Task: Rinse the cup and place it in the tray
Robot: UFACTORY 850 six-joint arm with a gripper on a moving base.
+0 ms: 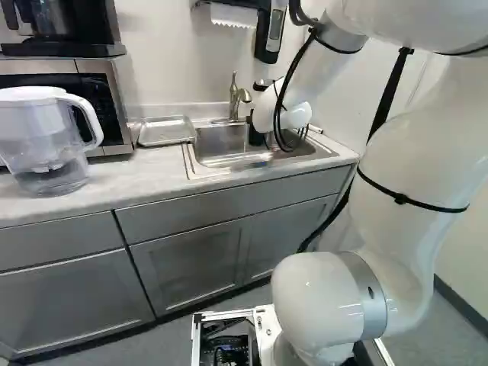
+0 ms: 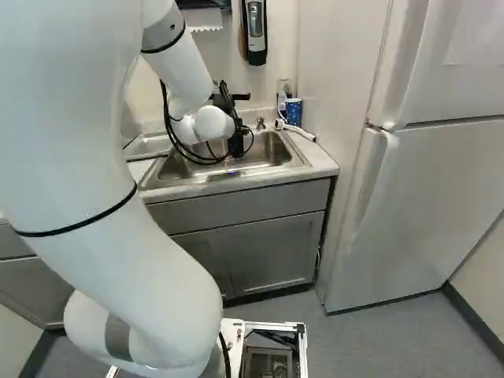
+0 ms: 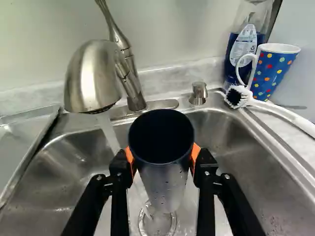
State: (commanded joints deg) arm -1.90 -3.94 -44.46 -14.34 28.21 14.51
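"What do we see first?"
"Our tray [image 1: 166, 130] sits beside the sink [image 3: 59, 184]. Water [image 3: 109, 132] runs from the tap [image 3: 93, 76]."
"Where do we have the cup [image 3: 165, 179]?"
"Our jaws are clamped on its two sides, over the sink."
"And next?"
"We see a brush [image 3: 275, 109], a bottle with blue stuff [image 3: 243, 45] and a spotty mug [image 3: 272, 69]."

1. The white arm [image 1: 404, 171] rises near, bends high, and slopes down toward the far side.
2. Its wrist [image 2: 213, 124] hangs low there.
3. The black gripper [image 2: 237, 143] grips, orange pads [image 3: 195, 152] pressing inward.
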